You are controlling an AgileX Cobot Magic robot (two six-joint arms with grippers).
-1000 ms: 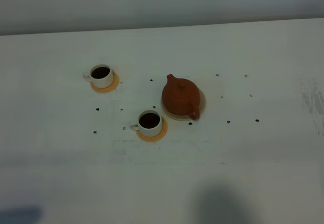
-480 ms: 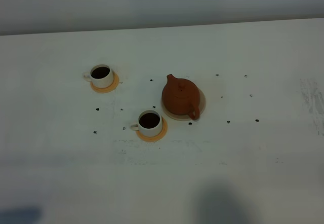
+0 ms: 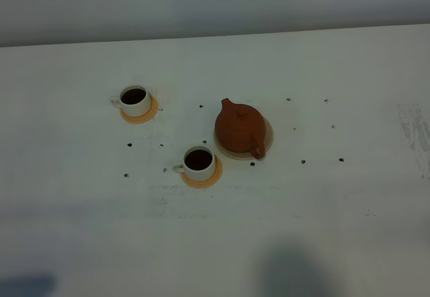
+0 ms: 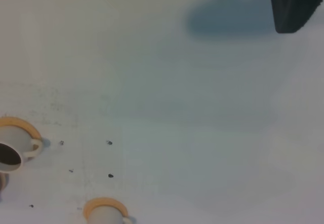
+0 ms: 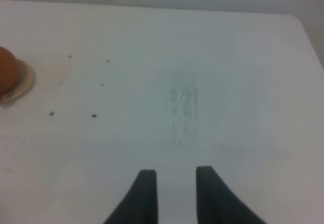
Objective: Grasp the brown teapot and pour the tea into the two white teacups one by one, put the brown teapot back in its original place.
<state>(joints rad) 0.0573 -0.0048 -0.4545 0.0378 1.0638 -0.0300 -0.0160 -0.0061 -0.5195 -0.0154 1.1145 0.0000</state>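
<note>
White table (image 3: 349, 230) — teapot (image 3: 238, 128) well apart from right gripper (image 5: 175, 176).

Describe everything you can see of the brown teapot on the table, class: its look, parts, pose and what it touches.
The squat, round, reddish-brown clay teapot looks matte. It has a short spout pointing away toward the table's far edge, a loop handle on the near side and a small lid knob on top. It stands upright on a round pale cream coaster, slightly wider than itself. Nothing else touches it; no gripper is near.

teapot (image 3: 238, 128) on disc (image 3: 268, 136), two teacups (image 3: 199, 162) left — each on coaster (image 3: 216, 174)
</note>
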